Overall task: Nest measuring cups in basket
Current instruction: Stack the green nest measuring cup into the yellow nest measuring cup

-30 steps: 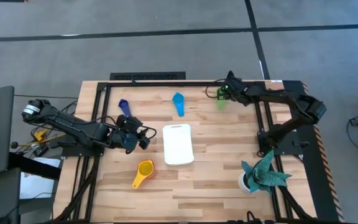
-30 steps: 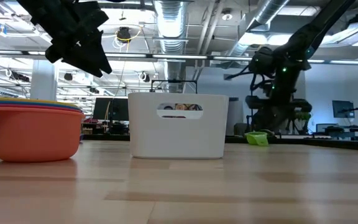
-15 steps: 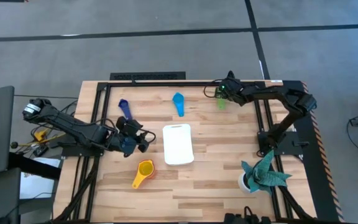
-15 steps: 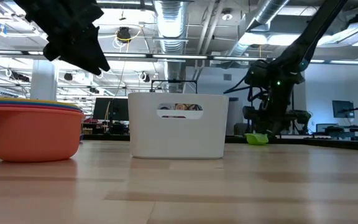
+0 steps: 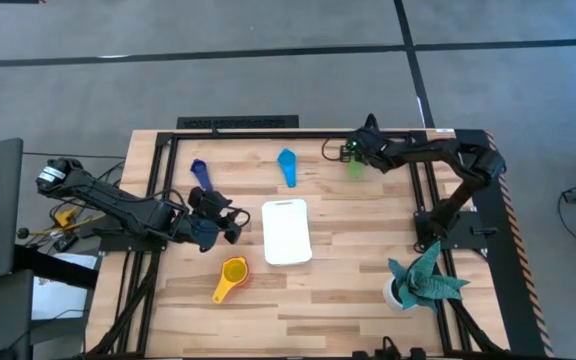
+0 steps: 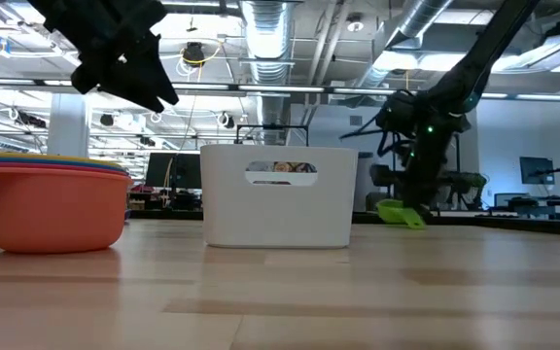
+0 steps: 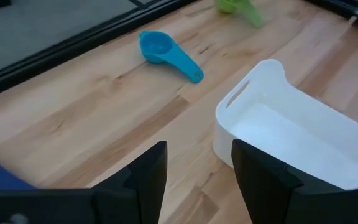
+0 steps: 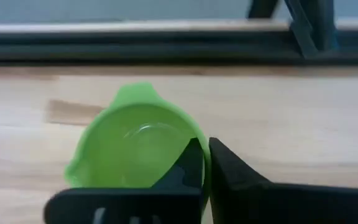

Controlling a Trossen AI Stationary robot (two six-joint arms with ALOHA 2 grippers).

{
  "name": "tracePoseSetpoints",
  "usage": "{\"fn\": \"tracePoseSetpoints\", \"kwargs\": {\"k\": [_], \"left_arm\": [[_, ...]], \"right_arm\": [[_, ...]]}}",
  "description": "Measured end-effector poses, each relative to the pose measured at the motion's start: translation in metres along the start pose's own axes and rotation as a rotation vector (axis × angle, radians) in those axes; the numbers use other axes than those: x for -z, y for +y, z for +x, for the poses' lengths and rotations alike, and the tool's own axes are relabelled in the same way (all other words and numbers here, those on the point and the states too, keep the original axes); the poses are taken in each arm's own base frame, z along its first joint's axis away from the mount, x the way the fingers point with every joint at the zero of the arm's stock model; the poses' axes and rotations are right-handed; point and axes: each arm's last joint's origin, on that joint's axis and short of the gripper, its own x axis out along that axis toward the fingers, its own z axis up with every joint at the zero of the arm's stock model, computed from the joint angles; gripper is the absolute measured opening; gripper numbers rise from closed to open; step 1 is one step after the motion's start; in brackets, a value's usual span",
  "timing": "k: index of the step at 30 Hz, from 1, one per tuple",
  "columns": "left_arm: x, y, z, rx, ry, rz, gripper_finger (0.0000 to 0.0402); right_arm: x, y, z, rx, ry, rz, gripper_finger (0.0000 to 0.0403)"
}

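The green measuring cup [image 8: 132, 152] lies near the table's far right edge, and my right gripper [image 8: 205, 144] is shut on it; the high view shows the green cup [image 5: 356, 166] below my right gripper [image 5: 351, 153]. The white basket [image 5: 286, 231] stands mid-table. A light blue cup [image 5: 287, 166] and a dark blue cup [image 5: 200, 172] lie on the far side of the table. A yellow cup [image 5: 231, 278] lies near the front; in the low view it is a nested stack with an orange cup [image 6: 56, 209] outermost. My left gripper [image 7: 197, 180] hangs open above the table, left of the basket. My right gripper pinches the wall of the green cup's bowl at its rim [image 8: 190, 129], with one finger inside the bowl and one outside. The fingers slant down from the table's right side. In the low view the cup [image 6: 402, 212] sits tilted, its lower end close to the table.
A teal folded-paper plant [image 5: 425, 281] stands at the front right. Black frame rails run along the table's far edge [image 5: 258, 134] and along its sides.
My right gripper has sunk toward the green cup and shut on its rim. The cup, which lay level on the table before, now sits tilted in the low view.
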Motion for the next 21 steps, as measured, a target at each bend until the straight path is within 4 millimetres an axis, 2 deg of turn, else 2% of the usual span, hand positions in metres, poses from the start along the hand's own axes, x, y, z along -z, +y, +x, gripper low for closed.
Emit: {"fn": "tracePoseSetpoints", "kwargs": {"k": [3,7,11,15,21], "left_arm": [[-0.001,-0.001,0.0,0.007,-0.006,-0.011,0.0169],[-0.003,-0.003,0.0,0.024,-0.023,-0.038,0.0169],[-0.007,-0.007,0.0,0.051,-0.053,-0.03,0.0169],[-0.012,-0.012,0.0,0.063,-0.105,-0.003,0.0169],[-0.011,-0.037,0.018,0.145,-0.172,0.087,0.0169]], "right_arm": [[0.004,0.012,-0.013,-0.034,-0.043,-0.04,0.002],[0.012,0.03,-0.04,-0.109,-0.107,-0.042,0.0023],[0.024,0.054,-0.083,-0.256,-0.223,-0.019,0.0011],[0.038,0.074,-0.129,-0.436,-0.341,0.035,0.0021],[0.063,0.093,-0.183,-0.676,-0.427,0.151,0.0021]]}}
